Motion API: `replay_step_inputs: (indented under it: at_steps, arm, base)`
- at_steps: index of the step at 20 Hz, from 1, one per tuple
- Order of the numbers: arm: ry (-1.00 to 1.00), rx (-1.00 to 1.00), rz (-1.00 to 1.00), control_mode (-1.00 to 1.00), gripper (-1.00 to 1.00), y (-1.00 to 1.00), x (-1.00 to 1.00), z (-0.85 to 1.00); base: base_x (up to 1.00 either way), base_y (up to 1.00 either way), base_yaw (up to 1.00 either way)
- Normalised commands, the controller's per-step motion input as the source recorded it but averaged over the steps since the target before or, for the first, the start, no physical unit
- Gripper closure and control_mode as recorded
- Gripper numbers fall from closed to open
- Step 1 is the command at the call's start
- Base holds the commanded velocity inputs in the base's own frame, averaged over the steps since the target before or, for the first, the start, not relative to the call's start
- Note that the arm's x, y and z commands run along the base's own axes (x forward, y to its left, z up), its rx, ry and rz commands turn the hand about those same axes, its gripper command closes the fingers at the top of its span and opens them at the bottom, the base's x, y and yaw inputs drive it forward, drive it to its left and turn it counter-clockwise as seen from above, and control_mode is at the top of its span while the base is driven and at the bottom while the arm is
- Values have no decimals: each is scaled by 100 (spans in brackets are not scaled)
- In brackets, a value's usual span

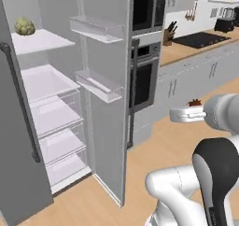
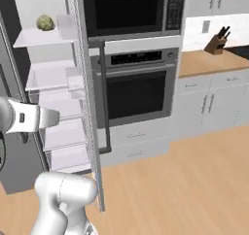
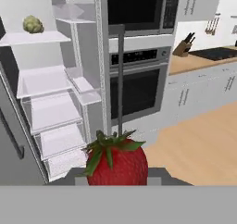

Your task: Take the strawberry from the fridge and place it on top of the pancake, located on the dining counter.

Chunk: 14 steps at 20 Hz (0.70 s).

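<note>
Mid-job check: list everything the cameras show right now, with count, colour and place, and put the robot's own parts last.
strawberry: 1, red with green leaves, held at the gripper, out of the fridge
fridge: 1, grey, door open, white shelves inside
green ball: 1, pale green, lumpy, on the fridge's top shelf
wall oven: 1, black glass with steel trim, right of the fridge
knife block: 1, brown with dark handles, on the wall counter
wall counter: 1, wood top on grey cabinets, right of the oven
floor: light wood
arm: 1, white with dark joints
gripper: 1, shut on the strawberry
</note>
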Motion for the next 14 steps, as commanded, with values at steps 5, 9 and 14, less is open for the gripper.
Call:
replay_step_inputs:
  at_steps: [5, 9, 14]
  arm:
    - [0, 0, 0, 100, 100, 0, 0, 0]
    - [0, 0, 0, 100, 100, 0, 0, 0]
    - [0, 0, 0, 100, 100, 0, 0, 0]
  base:
    - [0, -46, -87]
    - [3, -62, -78]
    - [20, -79, -57]
